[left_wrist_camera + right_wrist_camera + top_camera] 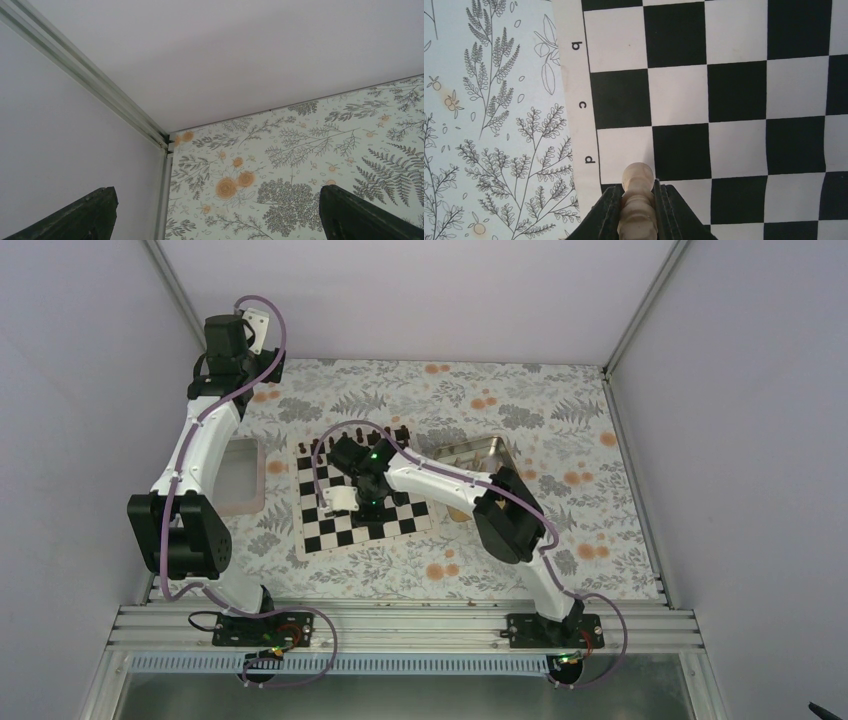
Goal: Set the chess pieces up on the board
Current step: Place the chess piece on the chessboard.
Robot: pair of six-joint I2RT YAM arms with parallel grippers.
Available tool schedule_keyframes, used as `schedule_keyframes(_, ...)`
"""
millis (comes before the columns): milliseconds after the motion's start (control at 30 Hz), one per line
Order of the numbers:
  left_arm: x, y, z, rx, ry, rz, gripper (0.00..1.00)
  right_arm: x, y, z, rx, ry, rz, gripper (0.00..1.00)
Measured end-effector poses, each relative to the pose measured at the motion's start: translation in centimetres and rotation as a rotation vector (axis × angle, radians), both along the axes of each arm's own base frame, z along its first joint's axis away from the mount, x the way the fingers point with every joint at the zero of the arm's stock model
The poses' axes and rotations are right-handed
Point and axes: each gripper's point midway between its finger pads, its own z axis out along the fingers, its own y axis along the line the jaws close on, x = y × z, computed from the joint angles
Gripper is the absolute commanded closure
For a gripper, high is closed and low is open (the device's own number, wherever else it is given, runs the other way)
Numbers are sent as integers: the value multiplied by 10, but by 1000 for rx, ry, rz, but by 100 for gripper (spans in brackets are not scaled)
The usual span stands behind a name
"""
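The right gripper (pixel 639 200) clenches the turned stem of a pale wooden chess piece (pixel 638 176) at six o'clock in its wrist view, by the d-marked edge of the board (pixel 734 95); light, stiff and smooth, the piece likely suits this mid-stem pinch, while the left gripper (pixel 220 220) gapes empty

Closed in on three sides by plain pale lilac walls (pixel 420 300), joined at the corners by slim aluminium posts (pixel 648 302). Spread wall to wall with a white cloth (pixel 560 405) printed in grey ferns and orange blossoms. Edged at the near side by a slotted aluminium rail (pixel 400 625). Evenly, softly lit.
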Motion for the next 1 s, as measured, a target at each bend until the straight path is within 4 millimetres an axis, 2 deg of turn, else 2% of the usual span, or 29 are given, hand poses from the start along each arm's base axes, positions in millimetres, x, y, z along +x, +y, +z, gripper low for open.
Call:
schedule_keyframes(500, 0, -1, 0, -1, 0, -3, 0, -7, 6, 0, 17, 14, 18, 90)
schedule_keyframes(1000, 0, -1, 0, -2, 0, -4, 0, -11, 0, -14, -6, 27, 17, 90)
